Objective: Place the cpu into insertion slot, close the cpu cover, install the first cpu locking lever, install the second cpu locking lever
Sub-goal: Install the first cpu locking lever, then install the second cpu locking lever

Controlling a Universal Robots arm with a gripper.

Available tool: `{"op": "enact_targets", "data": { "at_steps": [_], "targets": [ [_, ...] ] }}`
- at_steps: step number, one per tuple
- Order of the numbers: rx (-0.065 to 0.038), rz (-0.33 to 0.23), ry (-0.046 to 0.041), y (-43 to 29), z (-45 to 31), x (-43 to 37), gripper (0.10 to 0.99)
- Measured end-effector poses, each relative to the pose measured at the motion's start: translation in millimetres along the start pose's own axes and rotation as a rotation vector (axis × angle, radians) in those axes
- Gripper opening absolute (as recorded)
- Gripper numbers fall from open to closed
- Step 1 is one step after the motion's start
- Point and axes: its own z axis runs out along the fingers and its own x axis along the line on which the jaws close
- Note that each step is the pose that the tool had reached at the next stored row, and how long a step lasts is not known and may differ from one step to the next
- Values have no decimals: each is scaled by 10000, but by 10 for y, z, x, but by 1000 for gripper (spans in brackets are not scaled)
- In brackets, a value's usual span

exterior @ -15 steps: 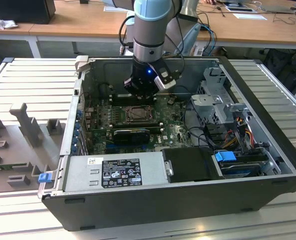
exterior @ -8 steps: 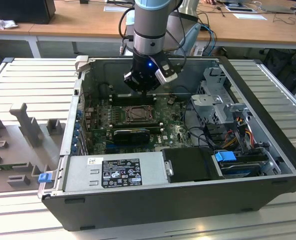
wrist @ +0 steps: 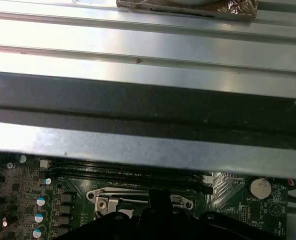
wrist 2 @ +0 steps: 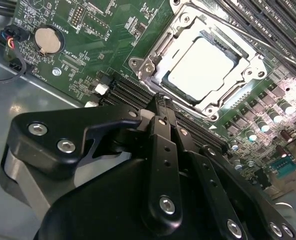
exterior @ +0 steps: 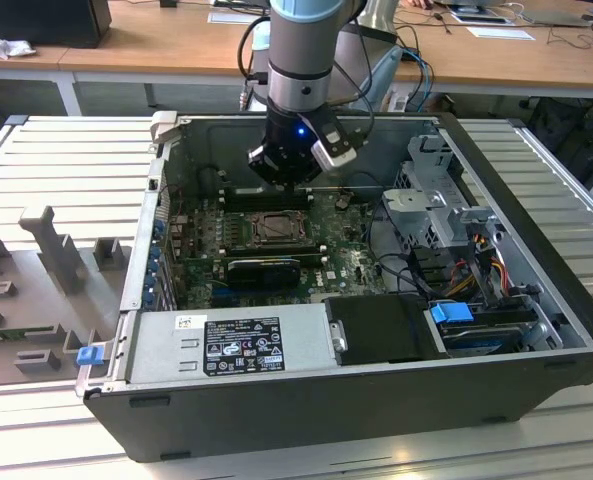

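CPU, the pale silvery square chip (wrist 2: 200,67), already sits in your dark-rimmed insertion slot (wrist 2: 163,91), silvery frame cover (wrist 2: 247,65) down around it. Black gripper (wrist 2: 160,102) hovers beside the slot, fingers together, holding nothing; lever status unclear.

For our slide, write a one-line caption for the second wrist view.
End effector poised beside the cpu seated in the insertion slot, cpu cover closed.

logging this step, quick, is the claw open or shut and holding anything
claw: fingers closed together, holding nothing, poised just beside the cpu cover, with the cpu already seated under it.
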Motion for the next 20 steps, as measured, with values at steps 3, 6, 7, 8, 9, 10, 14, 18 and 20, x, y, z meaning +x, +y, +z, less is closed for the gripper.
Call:
{"op": "enact_targets", "data": {
  "at_steps": [3,6,7,8,9,10,14,18,20],
  "targets": [
    [-1,1,0,-9,-1,1,106],
    [2,-1,1,-29,-3,2,106],
    [2,0,1,-38,-3,3,106],
    [1,1,0,-44,-4,4,106],
    [1,1,0,-47,-4,4,106],
    [1,1,0,-47,-4,4,106],
    [3,0,2,-48,-18,4,106],
    [1,-1,1,-33,-193,4,106],
    [1,1,0,-50,-195,5,106]
  ]
}}
